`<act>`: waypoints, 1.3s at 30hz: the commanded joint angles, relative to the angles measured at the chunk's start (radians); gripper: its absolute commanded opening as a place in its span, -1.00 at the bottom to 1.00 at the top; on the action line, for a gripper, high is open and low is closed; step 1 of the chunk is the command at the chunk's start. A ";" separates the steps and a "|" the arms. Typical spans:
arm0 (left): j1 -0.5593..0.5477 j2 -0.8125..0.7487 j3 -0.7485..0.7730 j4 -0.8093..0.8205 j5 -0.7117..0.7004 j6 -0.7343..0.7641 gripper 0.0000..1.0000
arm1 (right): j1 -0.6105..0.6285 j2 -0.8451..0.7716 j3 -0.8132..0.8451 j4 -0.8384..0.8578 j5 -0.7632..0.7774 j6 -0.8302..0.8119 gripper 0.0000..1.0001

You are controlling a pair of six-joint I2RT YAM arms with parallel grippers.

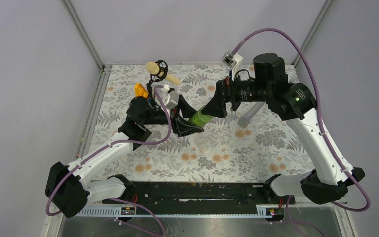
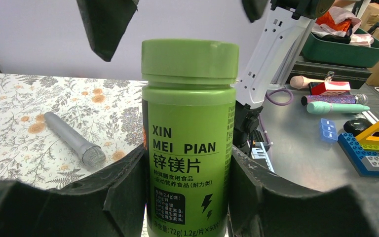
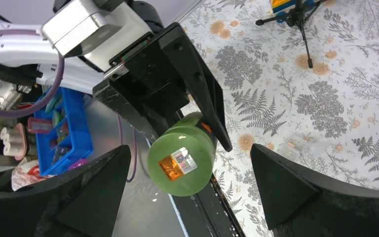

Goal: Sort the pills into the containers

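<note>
Left gripper (image 2: 189,192) is clamped on the green bottle (image 2: 190,98), with black fingers (image 2: 123,197) pressing both sides of the lower body. The cap (image 2: 190,59) stands free above them.

Right gripper (image 3: 190,153) is spread wide. Its fingers (image 3: 94,197) flank the cap end with clear gaps on both sides and touch nothing.

In the top view the bottle is carried at a slant between the two arms, cap toward the right arm.

Bottle: smooth glossy green plastic, cylindrical, with a matte lighter-green screw cap. The left wrist view shows the printed label (image 2: 185,148) reading "XIN MEI PIAN". Only the right wrist view shows the cap's flat top, which carries a small orange and silver sticker (image 3: 177,163).

The containers (image 3: 300,144) sit on the mat (image 1: 217,158), off to the side of the right fingers and well apart from both grippers. They are low, colourless, see-through plastic. They nearly vanish into the fern-and-flower print, and I can't tell how many there are. They show clearly only in the right wrist view; I can just faintly pick them out from above.

Farther out, a grey metal microphone (image 2: 74,140) with a mesh head lies on the mat. A foam-tipped microphone (image 1: 153,67) on a black stand is at the far edge.
</note>
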 commanded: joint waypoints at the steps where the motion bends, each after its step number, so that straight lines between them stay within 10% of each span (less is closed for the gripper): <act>1: 0.001 -0.029 0.054 0.053 0.037 0.024 -1.00 | -0.005 -0.005 -0.001 0.002 -0.099 -0.078 0.99; 27: 0.001 -0.065 0.032 0.037 -0.006 0.068 -1.00 | -0.005 0.035 0.068 -0.038 0.483 0.104 0.51; 39: 0.001 -0.044 0.079 -0.096 -0.004 0.145 -1.00 | -0.050 0.012 0.051 -0.065 -0.240 -0.115 0.96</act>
